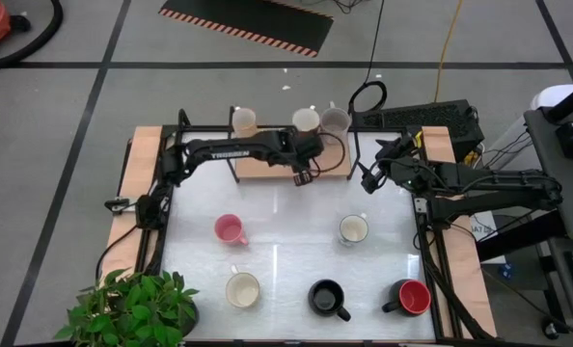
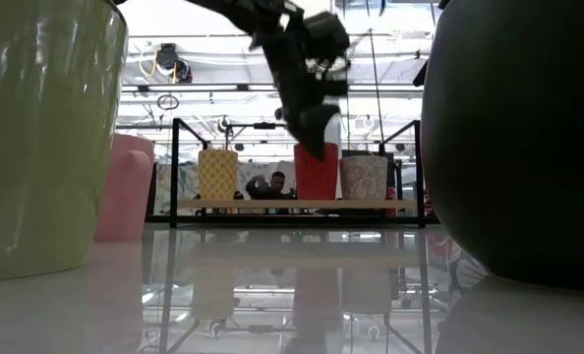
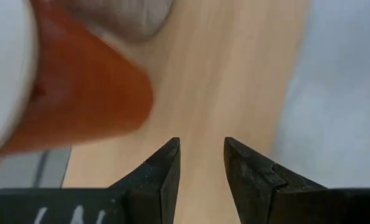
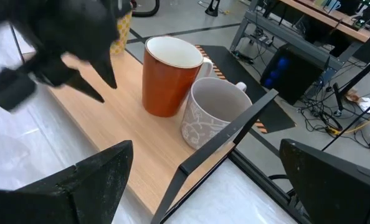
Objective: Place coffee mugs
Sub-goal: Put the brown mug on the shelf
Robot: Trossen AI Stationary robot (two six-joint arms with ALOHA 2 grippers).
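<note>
My left arm reaches across the far shelf point(image 1: 267, 166), left gripper point(image 1: 302, 178) pointing down, fingers point(image 3: 166, 171) slightly apart and empty, just beside the orange mug point(image 4: 167, 74). The grey mug point(image 4: 213, 115) touches it. My right gripper point(image 1: 368, 178) waits right of the shelf, jaws wide.

Centre frame, a rust-orange ceramic mug point(image 4: 168, 76) beside a grey mug with pale swirl pattern point(image 4: 211, 116); lower down, a pink mug point(image 1: 230, 229) on the glossy white surface point(image 1: 286, 255).
</note>
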